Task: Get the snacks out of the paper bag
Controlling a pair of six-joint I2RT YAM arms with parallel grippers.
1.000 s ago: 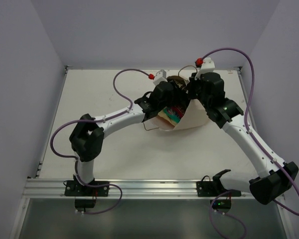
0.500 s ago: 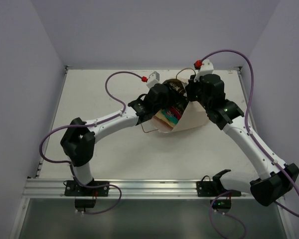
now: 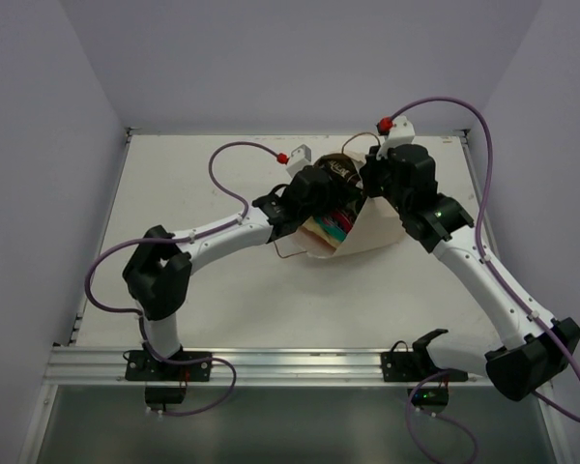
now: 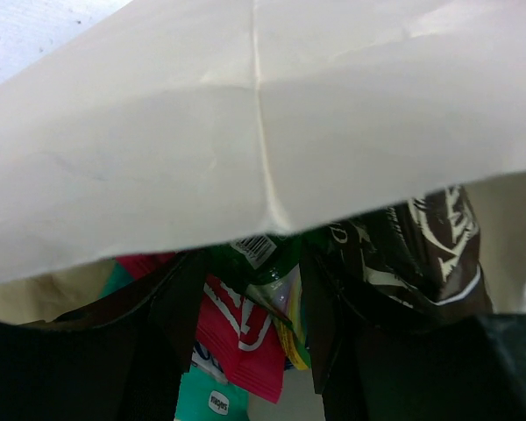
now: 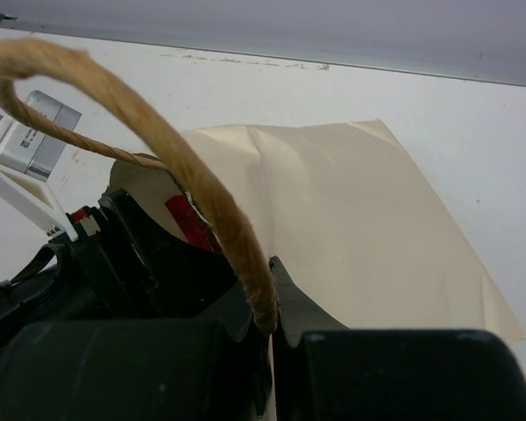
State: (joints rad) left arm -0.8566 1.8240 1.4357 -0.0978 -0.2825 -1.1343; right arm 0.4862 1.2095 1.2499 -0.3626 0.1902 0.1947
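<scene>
Overhead view of a white counter w/ two robot arms reaching from the near edge toward the far edge, meeting just right of centre. A cream paper bag lies on its side there, mouth facing the left edge.

Task progress: early. No packet lies out on the counter, and every snack that shows sits in the bag's mouth. So nothing is out yet, as far as the views show, and all the unloading is left.

L gripper is pushed into the bag mouth under the paper's top flap, fingers apart. Between and beyond them are a magenta packet and a green packet. A dark brown packet is to one side and a teal packet lower down. It looks lined up on the magenta or green one but has not closed. At least five packets can be made out; any others are hidden.

R gripper is at the bag's far side, fingers pinched together on a twisted brown cord handle – prob. holding the bag open and steady.

Surface: plain matte white, a few faint scuff marks near the far edge. A metal rail runs along the near edge w/ the arm bases bolted to it.

Room: bare pale lilac-grey walls on the left, right and far sides. Purple cables loop off both arms.
</scene>
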